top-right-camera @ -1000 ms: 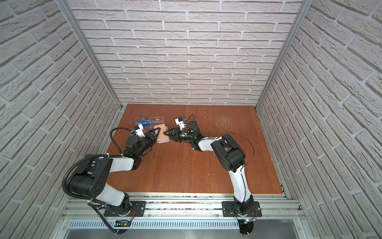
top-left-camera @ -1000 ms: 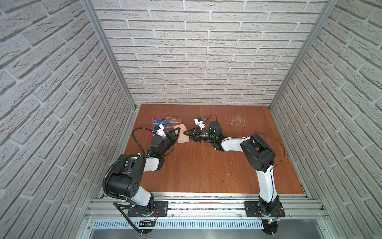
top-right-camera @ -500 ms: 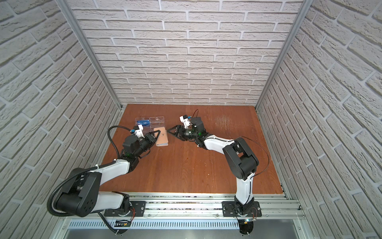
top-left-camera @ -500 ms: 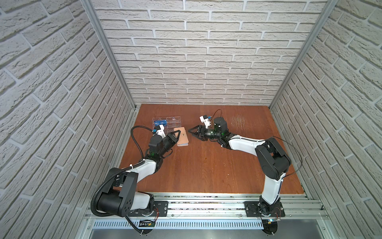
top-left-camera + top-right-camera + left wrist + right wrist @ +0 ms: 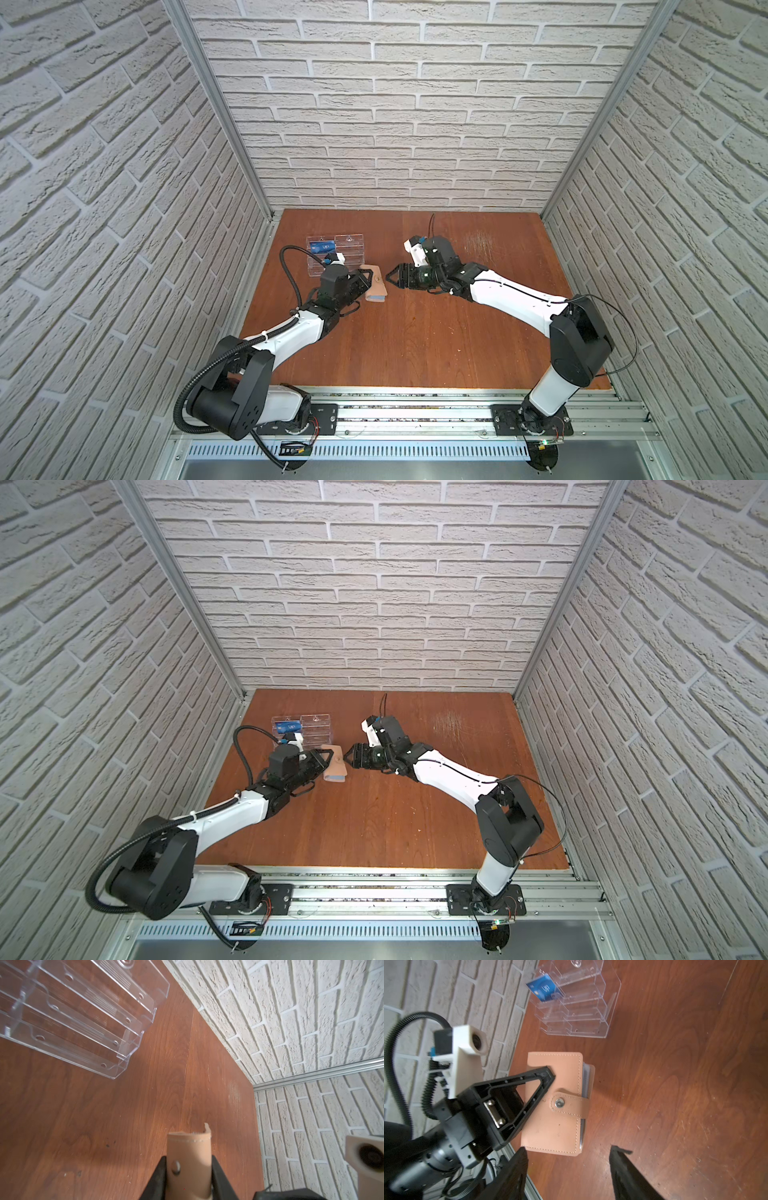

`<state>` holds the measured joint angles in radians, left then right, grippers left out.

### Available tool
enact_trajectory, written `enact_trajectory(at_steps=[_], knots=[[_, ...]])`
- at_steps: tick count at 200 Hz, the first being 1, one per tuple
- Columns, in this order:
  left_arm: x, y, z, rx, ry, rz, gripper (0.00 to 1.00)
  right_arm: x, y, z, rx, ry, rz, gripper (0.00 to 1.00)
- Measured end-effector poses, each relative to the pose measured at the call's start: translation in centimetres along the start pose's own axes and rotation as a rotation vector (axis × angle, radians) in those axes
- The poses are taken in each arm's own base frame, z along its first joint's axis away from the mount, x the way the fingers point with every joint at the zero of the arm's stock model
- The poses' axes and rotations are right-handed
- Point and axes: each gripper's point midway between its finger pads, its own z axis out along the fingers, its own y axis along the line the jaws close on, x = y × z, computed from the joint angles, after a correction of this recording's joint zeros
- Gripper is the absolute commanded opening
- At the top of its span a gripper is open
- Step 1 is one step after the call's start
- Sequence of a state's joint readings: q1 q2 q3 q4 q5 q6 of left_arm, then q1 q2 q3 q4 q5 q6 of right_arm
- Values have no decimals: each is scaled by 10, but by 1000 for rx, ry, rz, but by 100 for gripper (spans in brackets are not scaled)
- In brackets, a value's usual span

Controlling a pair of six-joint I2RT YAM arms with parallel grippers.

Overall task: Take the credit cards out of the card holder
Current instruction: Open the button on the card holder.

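Only your right wrist view shows the snap strap (image 5: 569, 1103) fastened; the left pincer (image 5: 189, 1169) clamps the card holder (image 5: 554, 1122), the right pincer (image 5: 392, 277) gapes empty, open table (image 5: 415, 332) toward five o'clock.

White brick walls (image 5: 395, 104), brown wooden tabletop (image 5: 415, 332)

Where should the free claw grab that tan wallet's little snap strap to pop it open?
Probably the rounded end of the snap strap, beside its stud, with the right claw coming at the cover that faces it. That end overlaps the card holder cover, and the left claw clamps the spine side.
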<state>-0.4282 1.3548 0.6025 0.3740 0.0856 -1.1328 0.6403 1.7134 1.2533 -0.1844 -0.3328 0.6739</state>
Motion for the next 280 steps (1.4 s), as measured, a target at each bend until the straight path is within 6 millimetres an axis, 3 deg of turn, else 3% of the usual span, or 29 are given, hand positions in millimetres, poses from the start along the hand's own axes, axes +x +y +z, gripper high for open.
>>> enact_trajectory(at_steps=[53,119,195,280], knots=[[16,8,8,-58,31,2,0,23,-21,20,94,72,-3,55],[27,13,14,-81,48,-7,0,9,-11,27,88,47,-17,50],[32,13,18,-81,55,-25,0,19,-21,50,117,87,-8,42],[32,13,21,-77,52,-39,0,12,-23,54,151,70,-15,27]])
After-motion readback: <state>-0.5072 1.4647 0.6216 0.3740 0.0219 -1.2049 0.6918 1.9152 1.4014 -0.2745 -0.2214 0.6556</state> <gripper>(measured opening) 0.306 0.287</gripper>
